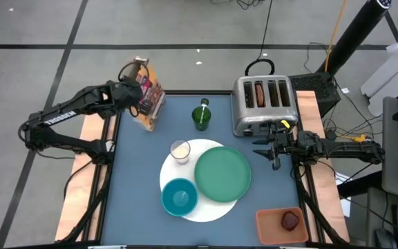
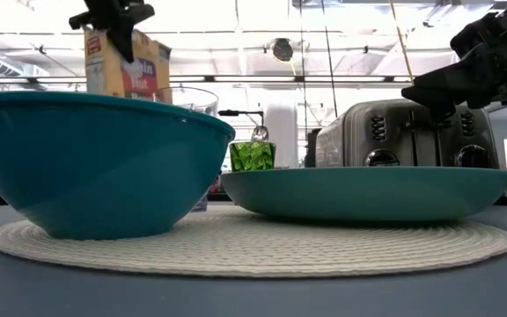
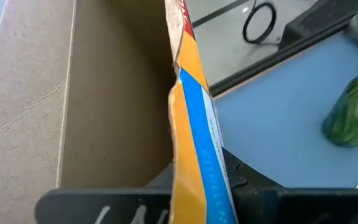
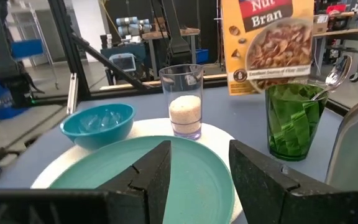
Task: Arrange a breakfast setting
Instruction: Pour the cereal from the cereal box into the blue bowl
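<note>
A white round placemat lies mid-table and bears a green plate, a teal bowl and a clear glass with white filling. A spoon stands in a green cup. A dark-red fruit lies in an orange tray. My left gripper is shut on the top of an open cereal box at the far left. My right gripper hangs open and empty beside the plate's right rim, in front of the toaster. My left gripper pinches the cereal box's upper side wall at the open top, one finger inside the box and one outside. The fingers come from above. The box stands roughly upright; whether its base rests on the table cannot be told.
A steel toaster stands at the far right, with something brown in one slot. The table's near-left part and the strip between box and cup are bare blue surface.
</note>
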